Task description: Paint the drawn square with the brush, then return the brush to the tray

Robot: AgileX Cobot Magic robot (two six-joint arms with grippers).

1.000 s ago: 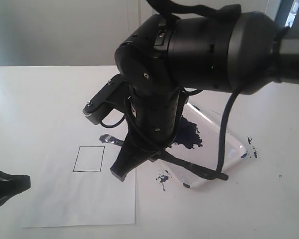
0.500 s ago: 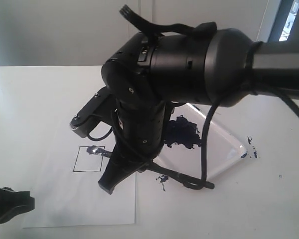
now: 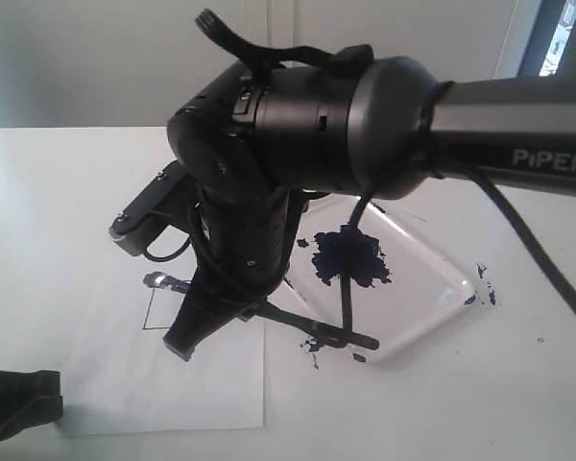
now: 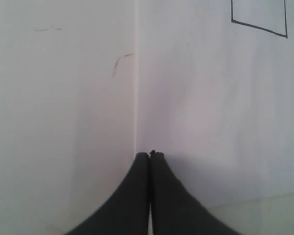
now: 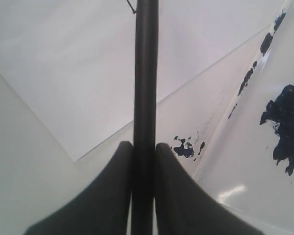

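My right gripper (image 3: 184,344) reaches across the white paper sheet (image 3: 96,384) and is shut on the brush (image 3: 312,328), its fingers clamped on the black handle (image 5: 146,73). The silver ferrule (image 3: 159,281) sits at the upper left corner of the drawn square (image 3: 147,312), which the arm mostly hides. In the left wrist view the square (image 4: 259,17) shows unpainted. The tray (image 3: 432,279), with its dark blue paint blotch (image 3: 350,259), lies right of the paper. My left gripper (image 3: 14,403) (image 4: 150,154) rests shut and empty at the paper's near left corner.
Blue paint spatters (image 3: 315,343) mark the table by the tray's near corner, and more spatters (image 3: 484,288) lie beyond its right end. The paper's edge (image 5: 112,137) runs close to the tray (image 5: 245,166). A faint pen stroke (image 4: 118,63) marks the table.
The right arm has swung left with the brush. Its ferrule end went from the square's upper right corner to its upper left corner. The left gripper barely shifted.
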